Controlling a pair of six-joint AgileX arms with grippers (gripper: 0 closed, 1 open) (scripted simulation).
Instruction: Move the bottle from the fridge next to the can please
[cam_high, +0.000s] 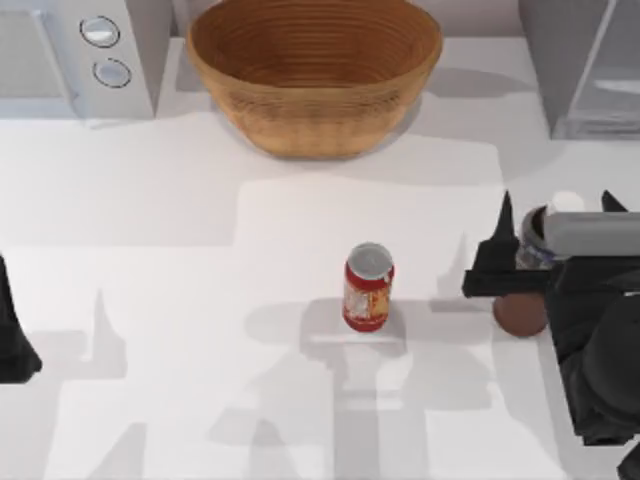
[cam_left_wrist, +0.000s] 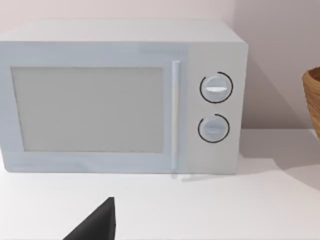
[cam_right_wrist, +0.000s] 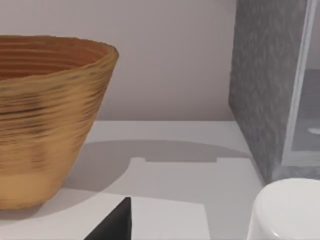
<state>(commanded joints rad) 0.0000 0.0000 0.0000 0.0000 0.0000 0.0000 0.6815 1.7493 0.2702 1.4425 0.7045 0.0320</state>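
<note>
The bottle (cam_high: 522, 312) is standing on the table between the right gripper's (cam_high: 556, 215) open jaws, right of the can (cam_high: 368, 288). If knocked, it may topple against the can.

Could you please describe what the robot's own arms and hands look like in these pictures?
Both arms are matte black with no visible cables or markings. The right hand has two thin, pointed black fingers on a black crossbar, with a flat grey block above it, and a bulky rounded black arm behind. The left hand is a dark tapering shape at the table's left edge.
</note>
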